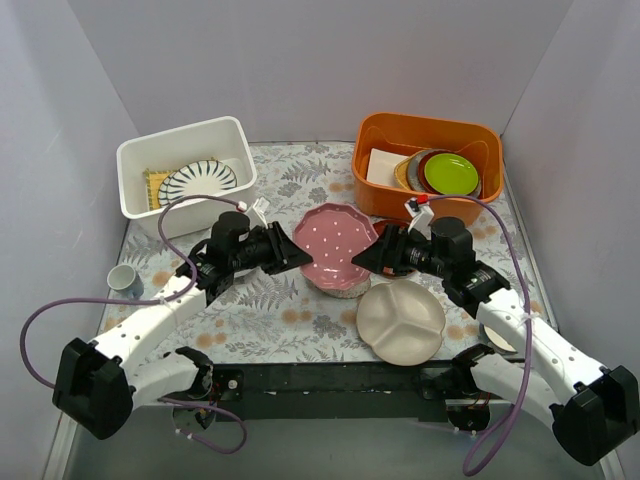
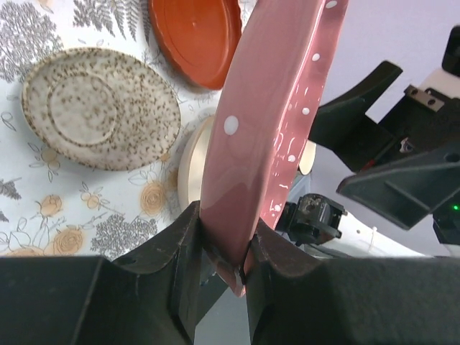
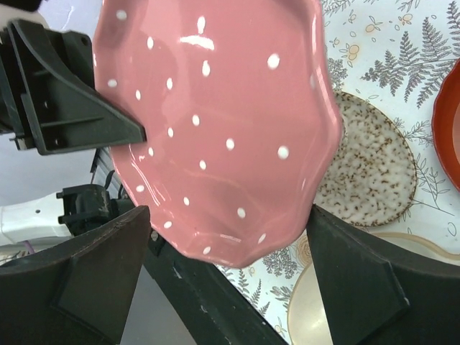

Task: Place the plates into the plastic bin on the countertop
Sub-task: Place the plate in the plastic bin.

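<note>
The pink dotted plate (image 1: 335, 243) is lifted and tilted above the countertop (image 1: 270, 312) at centre. My left gripper (image 1: 298, 257) is shut on its left rim; the left wrist view shows the rim (image 2: 266, 129) pinched between the jaws (image 2: 223, 251). My right gripper (image 1: 364, 258) is open at the plate's right edge, its fingers spread wide either side of the rim (image 3: 215, 122) without gripping it. The speckled beige plate (image 1: 340, 289) lies under the pink one. The cream divided plate (image 1: 400, 320) lies front right. The white plastic bin (image 1: 135, 165) at back left holds a striped plate (image 1: 198, 180).
The orange tub (image 1: 380, 140) at back right holds green and dark-red plates (image 1: 447, 173). A red-brown plate (image 2: 195, 39) lies beyond the speckled one (image 2: 100, 108). A small cup (image 1: 123, 281) stands at the left edge. A yellow mat (image 1: 152, 186) stands in the bin.
</note>
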Robot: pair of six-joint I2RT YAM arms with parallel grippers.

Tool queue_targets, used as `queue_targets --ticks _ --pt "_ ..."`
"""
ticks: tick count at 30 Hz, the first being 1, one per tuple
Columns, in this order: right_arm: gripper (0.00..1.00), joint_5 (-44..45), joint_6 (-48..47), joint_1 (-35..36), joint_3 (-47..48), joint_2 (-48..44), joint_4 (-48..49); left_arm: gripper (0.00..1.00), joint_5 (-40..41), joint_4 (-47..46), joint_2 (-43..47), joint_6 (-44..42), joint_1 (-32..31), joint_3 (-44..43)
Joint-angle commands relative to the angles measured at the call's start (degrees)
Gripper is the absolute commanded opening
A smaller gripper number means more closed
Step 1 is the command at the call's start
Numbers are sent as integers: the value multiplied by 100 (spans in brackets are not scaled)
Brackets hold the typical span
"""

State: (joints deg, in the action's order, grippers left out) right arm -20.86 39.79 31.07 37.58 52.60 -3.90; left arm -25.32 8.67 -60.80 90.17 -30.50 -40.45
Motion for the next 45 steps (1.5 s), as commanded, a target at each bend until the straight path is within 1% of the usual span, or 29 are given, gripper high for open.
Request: queue_targets --ticks 1,5,8,11,16,17,20,21,23,27,34,35,37,41,45 --pt "95 -199 -138 13 21 -162 126 0 185 -647 -177 -122 35 -736" --pt "95 -252 -182 13 -49 -329 232 0 230 -480 -528 -254 141 -1131" --pt "96 -243 -191 4 -119 -469 285 0 54 -445 -836 -307 395 -1413" --pt "98 -304 -200 4 -216 -531 337 0 -306 -392 -1117 -403 886 -1755" --pt "98 -471 -182 4 -357 -523 337 0 -780 -164 -1522 -570 1502 -2476" --pt "98 -489 -200 13 -409 -523 337 0 -912 -24 -1610 -606 1590 -2781" --pt "98 -533 -200 4 -523 -566 337 0 -1045 204 -1909 -738 1889 -3196" --pt "98 -524 -208 4 -541 -575 337 0 -1141 223 -1971 -712 2038 -3415" --pt "98 -542 -252 4 -576 -610 337 0 -1255 223 -2138 -615 2179 -3575" --pt "98 -498 -384 4 -664 -619 189 0 -1221 302 -2314 -527 2452 -4022" --pt "98 -489 -419 4 -796 -584 135 0 -1221 504 -2490 -518 3014 -4287" --pt "98 -489 -437 4 -796 -575 127 0 -1238 513 -2499 -501 3259 -4287" --pt "98 -498 -455 4 -805 -523 118 0 -1273 513 -2534 -474 3445 -4296" --pt "98 -506 -455 4 -814 -452 135 0 -1563 575 -2674 -413 4094 -4375" --pt "98 -498 -481 4 -840 -400 135 0 -1713 575 -2753 -386 4587 -4375"
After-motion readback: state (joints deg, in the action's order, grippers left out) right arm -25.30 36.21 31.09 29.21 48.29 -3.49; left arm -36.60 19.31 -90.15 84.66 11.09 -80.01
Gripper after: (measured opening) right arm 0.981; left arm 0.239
